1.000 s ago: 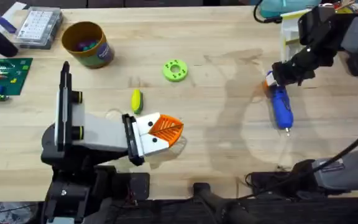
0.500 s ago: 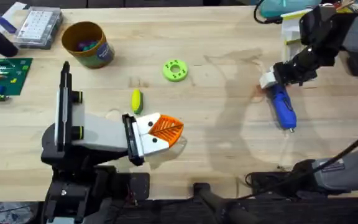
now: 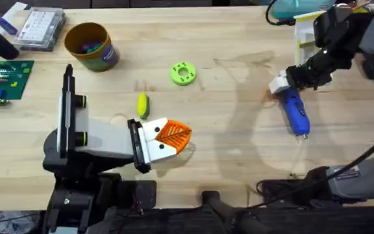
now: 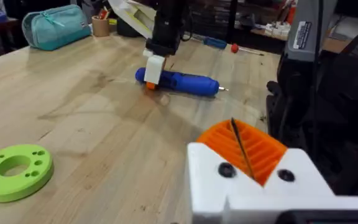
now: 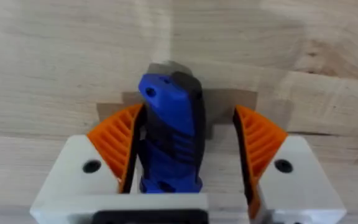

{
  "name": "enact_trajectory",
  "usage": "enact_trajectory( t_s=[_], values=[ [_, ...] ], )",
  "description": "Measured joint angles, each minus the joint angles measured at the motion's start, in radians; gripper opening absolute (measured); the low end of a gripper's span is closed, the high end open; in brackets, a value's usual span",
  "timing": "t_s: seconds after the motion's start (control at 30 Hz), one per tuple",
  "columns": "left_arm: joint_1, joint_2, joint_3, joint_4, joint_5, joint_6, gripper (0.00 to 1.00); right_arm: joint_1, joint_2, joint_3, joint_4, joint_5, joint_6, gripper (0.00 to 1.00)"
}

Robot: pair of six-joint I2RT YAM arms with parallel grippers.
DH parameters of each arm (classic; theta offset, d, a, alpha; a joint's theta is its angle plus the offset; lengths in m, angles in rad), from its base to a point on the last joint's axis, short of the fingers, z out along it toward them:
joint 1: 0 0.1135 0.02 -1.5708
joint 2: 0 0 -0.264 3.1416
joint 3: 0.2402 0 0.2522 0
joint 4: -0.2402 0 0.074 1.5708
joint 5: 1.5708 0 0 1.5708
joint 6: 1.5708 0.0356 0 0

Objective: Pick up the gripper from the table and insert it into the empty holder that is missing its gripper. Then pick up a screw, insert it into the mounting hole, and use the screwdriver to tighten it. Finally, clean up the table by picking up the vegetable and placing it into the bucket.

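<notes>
Nearest the bases, the left gripper (image 3: 167,136) is idling with its orange pads pressed together on nothing. The vegetable (image 3: 142,104) is lying on the table (image 3: 226,149), not yet in the bucket (image 3: 91,45). Farther right, the right gripper (image 5: 188,149) is straddling the screwdriver (image 3: 295,112), fingers spread, cleanup pending.

Three screwdrivers lie on the tabletop (image 3: 226,149). There is one vegetable (image 3: 142,104), one bucket (image 3: 91,45) and one green ring (image 3: 183,73). Two grippers are in view, left (image 3: 174,135) and right (image 3: 284,86). At the far left sit one circuit board (image 3: 5,79) and one clear parts box (image 3: 40,28).
</notes>
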Motion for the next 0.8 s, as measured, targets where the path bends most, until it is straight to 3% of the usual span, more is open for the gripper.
enact_trajectory(
  t_s=[0.8],
  values=[
    [0.000, 0.000, 0.000, 0.000, 0.000, 0.000, 0.004, 0.001, 0.000, 0.010, -0.063, -0.030, -0.077, 0.813]
  ],
)
